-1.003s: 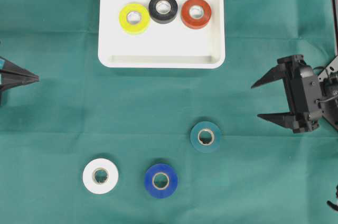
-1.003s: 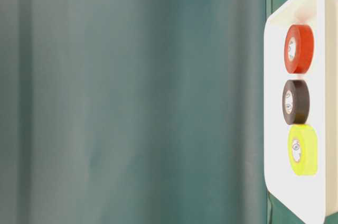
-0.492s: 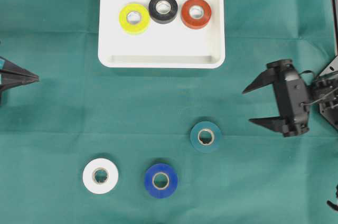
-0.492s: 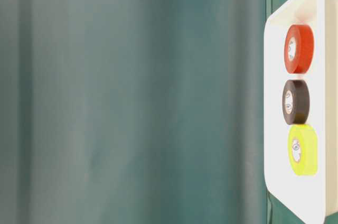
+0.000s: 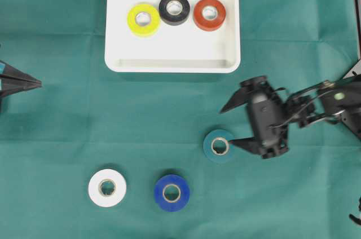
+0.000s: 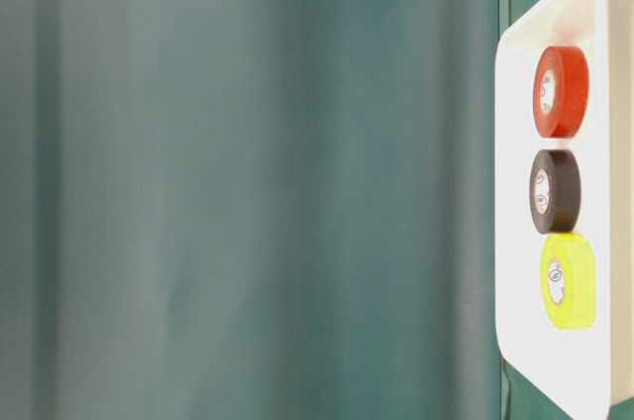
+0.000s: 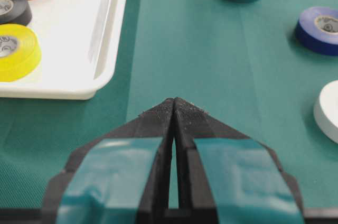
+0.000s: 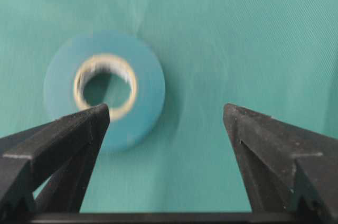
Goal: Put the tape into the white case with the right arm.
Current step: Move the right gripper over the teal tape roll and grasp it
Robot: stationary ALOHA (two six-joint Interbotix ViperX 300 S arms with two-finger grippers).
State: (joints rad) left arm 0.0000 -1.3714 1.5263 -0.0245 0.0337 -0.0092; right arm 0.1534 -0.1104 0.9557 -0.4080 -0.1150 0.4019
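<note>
**Kid:** What does the tape look like?

**Me:** The teal tape (image 5: 219, 146) is a flat round roll with a pale ring inside its hole. It lies flat on the green cloth (image 5: 67, 126) that covers the desk, well apart from the white case (image 5: 172, 64). In my right wrist view it looks a bit blurry.

**Kid:** Is your right end effector (image 5: 232, 124) holding it?

**Me:** No. Its two pointed black fingers are spread wide and hold nothing. One fingertip (image 8: 100, 112) sits over the edge of the roll — I cannot tell if it touches. The other fingertip (image 8: 229, 113) is over bare cloth, off to the side of the roll.

**Kid:** What is in the case?

**Me:** Three rolls in a row: a yellow tape (image 5: 143, 20), a black tape (image 5: 174, 9) and a red tape (image 5: 209, 14). The case is a shallow white tray with round corners and a raised rim.

**Kid:** Any other rolls?

**Me:** A blue tape (image 5: 171, 193) and a white tape (image 5: 107, 187) lie on the cloth too, on the side of the teal one away from the case.

**Kid:** And your left end effector (image 7: 174, 102)?

**Me:** Its fingers with teal marks are pressed together with nothing between them, far from every roll.
</note>
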